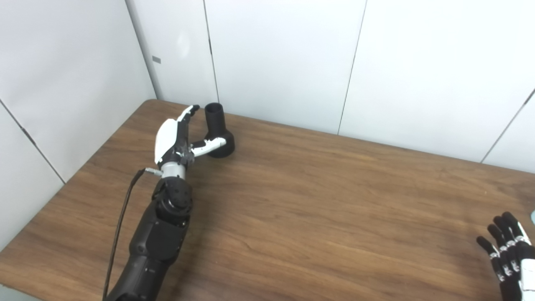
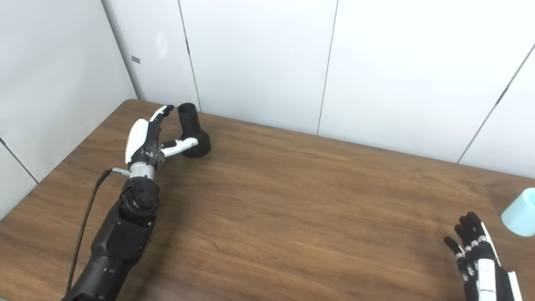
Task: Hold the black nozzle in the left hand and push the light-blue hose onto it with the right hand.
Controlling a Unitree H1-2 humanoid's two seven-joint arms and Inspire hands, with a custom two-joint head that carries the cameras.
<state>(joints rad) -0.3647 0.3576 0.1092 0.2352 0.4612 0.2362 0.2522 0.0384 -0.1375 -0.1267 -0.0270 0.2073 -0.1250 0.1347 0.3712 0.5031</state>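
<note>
Right hand (image 2: 480, 261) nearest, low at near right over desk (image 2: 292, 217), fingers (image 2: 466, 228) spread, holding nothing. Light-blue hose (image 2: 519, 212) just beyond it at right edge, apart from hand. Left hand (image 1: 177, 136) far left, fingers splayed wide, thumb touching flared base of black nozzle (image 1: 218, 130); not closed around it. Nozzle upright on desk, far left corner.

A wood-grain brown table (image 1: 317, 209) fills the view. A black nozzle (image 1: 218, 131) stands upright on its wide base toward eleven o'clock, near the far left corner. A light-blue hose (image 2: 520, 212) end rests at three o'clock, by the right edge.
</note>
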